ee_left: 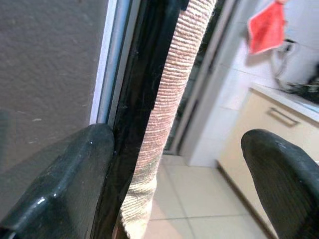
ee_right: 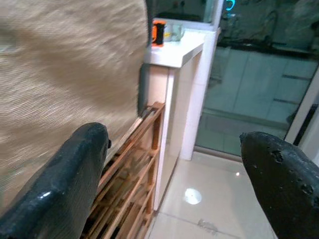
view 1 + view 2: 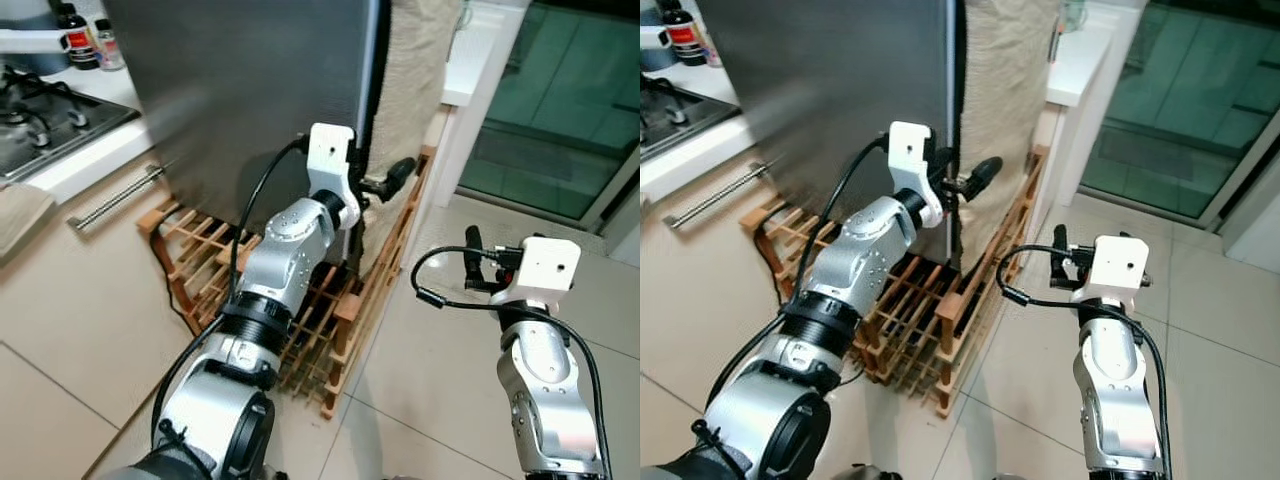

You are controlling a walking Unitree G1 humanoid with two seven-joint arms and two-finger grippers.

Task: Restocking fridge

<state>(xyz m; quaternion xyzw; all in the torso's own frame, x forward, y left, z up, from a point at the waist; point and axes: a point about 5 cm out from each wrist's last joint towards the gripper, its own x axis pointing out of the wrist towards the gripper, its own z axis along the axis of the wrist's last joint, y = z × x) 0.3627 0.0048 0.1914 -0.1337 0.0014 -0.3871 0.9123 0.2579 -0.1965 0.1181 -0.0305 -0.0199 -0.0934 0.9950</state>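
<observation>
The silver left arm reaches forward, its left gripper point(image 3: 383, 184) spread wide at the edge of the tall cloth-covered fridge door point(image 3: 250, 90), holding nothing. The right gripper point(image 3: 476, 258) hangs released. The fingers could slip off the smooth edge or snag the beige woven cloth point(image 3: 415, 80). A slatted wooden rack point(image 3: 340, 320) lies on the cream floor tiles point(image 3: 60, 330) at the fridge's foot.
</observation>
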